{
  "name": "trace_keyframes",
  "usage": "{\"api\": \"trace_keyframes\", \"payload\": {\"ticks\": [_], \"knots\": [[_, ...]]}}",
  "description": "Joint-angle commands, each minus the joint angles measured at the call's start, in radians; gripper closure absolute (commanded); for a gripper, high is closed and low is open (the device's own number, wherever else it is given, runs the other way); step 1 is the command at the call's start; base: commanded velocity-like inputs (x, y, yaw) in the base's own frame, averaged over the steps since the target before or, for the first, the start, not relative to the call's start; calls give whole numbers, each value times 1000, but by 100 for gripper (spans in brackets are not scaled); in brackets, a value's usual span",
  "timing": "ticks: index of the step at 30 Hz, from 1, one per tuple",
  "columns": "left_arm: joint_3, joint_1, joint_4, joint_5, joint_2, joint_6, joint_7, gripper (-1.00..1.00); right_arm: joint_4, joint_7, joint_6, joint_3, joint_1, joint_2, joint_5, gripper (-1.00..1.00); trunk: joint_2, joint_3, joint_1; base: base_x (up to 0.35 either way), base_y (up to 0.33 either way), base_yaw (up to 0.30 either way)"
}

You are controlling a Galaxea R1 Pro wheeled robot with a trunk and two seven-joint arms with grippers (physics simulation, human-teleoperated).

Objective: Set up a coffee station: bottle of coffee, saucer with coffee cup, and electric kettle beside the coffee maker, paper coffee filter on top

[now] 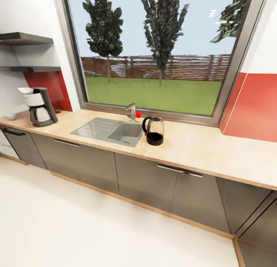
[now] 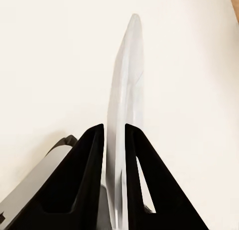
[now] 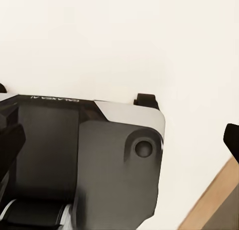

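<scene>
pinching the thin white saucer [image 2: 125, 105] edge-on between both fingers, the left gripper [image 2: 114, 133] carries it over pale floor, probably for stable transport, well apart from the coffee maker [image 1: 39, 106]; right gripper's state: open and empty.

Bright, even daylight from the big window [image 1: 154, 51]. Soft, faint shadows under the coffee maker [image 1: 39, 106] and kettle [image 1: 154, 130] on the tabletop [image 1: 200, 147]. Slight wide-angle lean at the window frame and shelf [image 1: 25, 39] edges. Mild render blur on the trees. Washed-out pale floor [image 2: 50, 56] in both wrist views, little contrast, near parts soft.
</scene>
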Motion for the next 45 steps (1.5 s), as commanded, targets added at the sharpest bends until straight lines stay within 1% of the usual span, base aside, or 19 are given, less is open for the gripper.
{"api": "trace_keyframes", "payload": {"ticks": [1,31,35,45], "knots": [[7,-1,2,-6,0,-3,-2,100,-3,1,6,-9,0,1,9,-100,-2,-3,1,0,0,269],[7,-1,2,-6,-1,-3,-2,100,-3,3,6,-8,0,1,9,-100,-2,-22,1,3,0,269],[7,-1,2,-6,-1,-3,-2,100,-3,2,7,-7,0,1,9,-100,-2,-25,1,158,0,269],[8,-1,2,-6,-1,-3,-2,100,-1,2,7,-7,0,1,9,-100,-2,-31,1,322,12,269]]}}
